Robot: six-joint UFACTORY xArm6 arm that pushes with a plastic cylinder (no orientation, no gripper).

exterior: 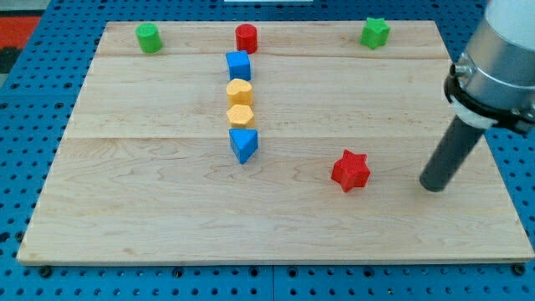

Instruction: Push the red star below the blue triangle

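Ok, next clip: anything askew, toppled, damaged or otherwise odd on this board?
Nothing stands out. All blocks sit flat on the wooden board, none damaged. The red star lies apart from the column ending in the blue triangle, toward the view's right and slightly lower. My tip is on the board at the star's right, not touching it.

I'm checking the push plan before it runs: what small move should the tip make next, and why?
Probably slide my tip toward the view's left into the red star. The tip sits to the star's right, apart from it, and the blue triangle lies farther left and slightly higher, so a leftward push would carry the star toward the spot below the triangle.
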